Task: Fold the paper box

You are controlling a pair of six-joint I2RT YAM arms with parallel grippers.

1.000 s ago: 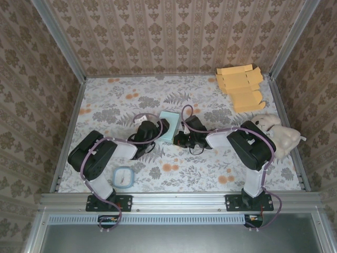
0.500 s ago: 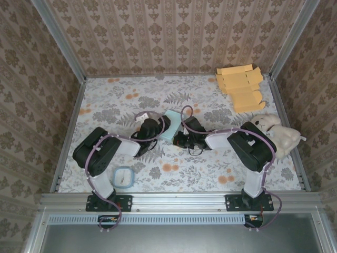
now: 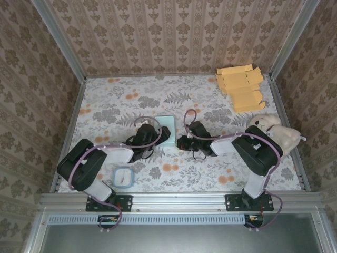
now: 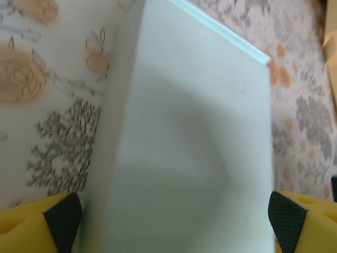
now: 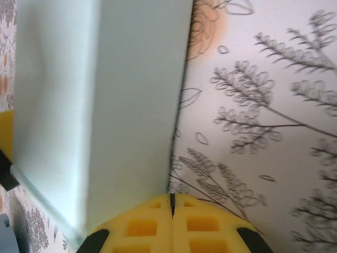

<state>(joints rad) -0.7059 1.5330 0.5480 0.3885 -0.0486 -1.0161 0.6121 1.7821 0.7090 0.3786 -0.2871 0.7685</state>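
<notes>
The paper box (image 3: 166,128) sits mid-table on the floral cloth (image 3: 105,105), and it now lies square to the table edges. A second ago it was skewed, with one corner swung toward my right arm. It has also slid a little toward my left side. From above it looks like a closed pale-blue block with no flap standing loose, so I judge the folding itself is nearly done and what remains is squaring and checking. My left gripper (image 4: 168,224) is spread wide with the box between its yellow pads; the walls run close to both pads, but I see no squeeze. That arm's elbow has swung outward and nearer the base as the box turned. My right gripper (image 5: 171,216) is clenched on nothing, its two fingers pressed into one blunt tip at the box's right wall. I cannot tell whether it touches or is just beside, and it has shifted slightly to the right. Farther out, the stack of flat orange box blanks (image 3: 241,87) lies in the far right corner. The plush bear (image 3: 276,134) rests by the right rail, and the small blue-rimmed lid (image 3: 122,176) lies near my left base.
</notes>
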